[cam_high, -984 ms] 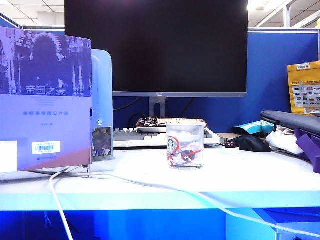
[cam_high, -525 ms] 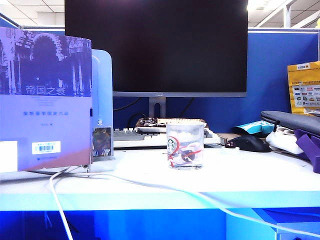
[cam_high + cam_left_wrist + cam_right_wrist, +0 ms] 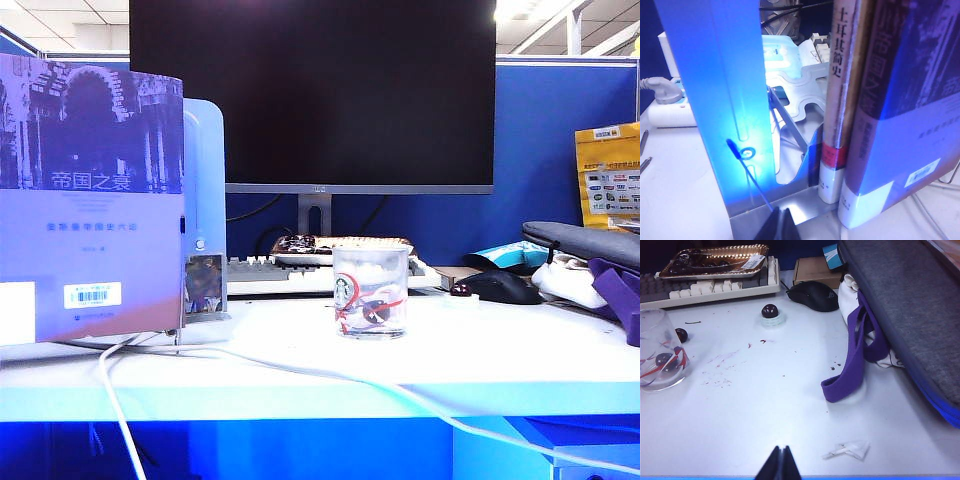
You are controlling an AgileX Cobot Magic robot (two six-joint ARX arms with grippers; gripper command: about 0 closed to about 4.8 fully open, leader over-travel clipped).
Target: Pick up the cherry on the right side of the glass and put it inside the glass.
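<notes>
The glass (image 3: 370, 280) stands mid-table, a clear tumbler (image 3: 655, 340) with red lines on its wall. To its right the cherry (image 3: 461, 290), dark and glossy (image 3: 770, 310), rests on a small white cap. A smaller dark cherry (image 3: 681, 334) lies close beside the glass, and another dark fruit (image 3: 662, 360) shows through its wall. My right gripper (image 3: 781, 449) is shut and empty, low over the table's near edge, far from the cherry. My left gripper (image 3: 781, 212) is shut and empty in front of a blue bookend (image 3: 725, 100). Neither arm shows in the exterior view.
A keyboard (image 3: 715, 287) with a gold tray (image 3: 715, 257) and a black mouse (image 3: 812, 294) lie behind the cherry. A grey bag with a purple strap (image 3: 855, 365) fills the right. Books (image 3: 90, 200) stand left; a white cable (image 3: 300, 372) crosses the front. Crumpled paper (image 3: 847, 449) lies near my right gripper.
</notes>
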